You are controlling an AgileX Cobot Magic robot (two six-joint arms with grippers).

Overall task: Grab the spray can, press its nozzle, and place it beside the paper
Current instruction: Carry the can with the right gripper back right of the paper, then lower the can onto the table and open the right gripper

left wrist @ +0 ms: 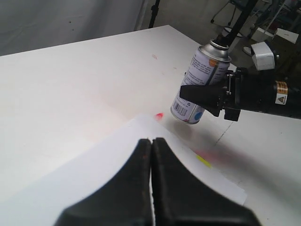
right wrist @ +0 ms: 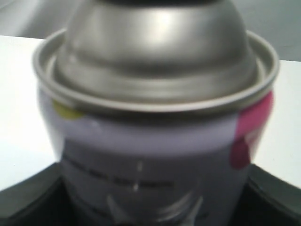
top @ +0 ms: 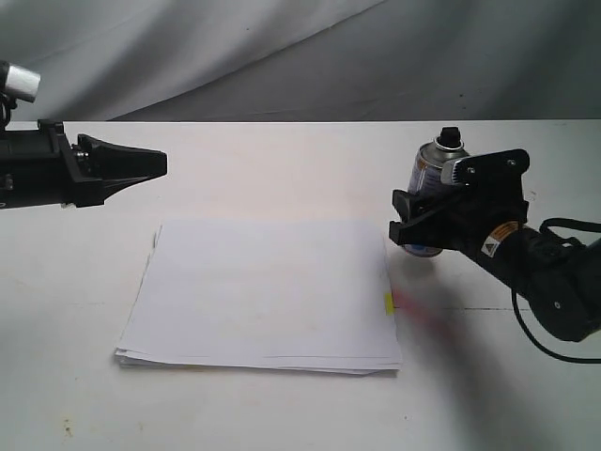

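Note:
The silver spray can [top: 429, 169] with its white label and blue dot hangs slightly tilted just above the table, right of the paper [top: 268, 287]. My right gripper [top: 404, 218] is shut on the can's body. The black nozzle [top: 450, 141] sticks up free on top. In the left wrist view the spray can [left wrist: 200, 80] and right gripper [left wrist: 200, 94] show beyond the paper's [left wrist: 103, 160] corner with its yellow tab [left wrist: 203, 160]. The right wrist view is filled by the can's [right wrist: 155, 117] domed shoulder. My left gripper [top: 158, 162] is shut and empty, hovering above the table's left side.
The white table [top: 282, 160] carries pink spray marks [top: 424, 315] right of the paper and a red spot [left wrist: 159, 115] near its corner. A grey backdrop [top: 376, 56] hangs behind. A black cable [top: 563, 352] trails from the right arm.

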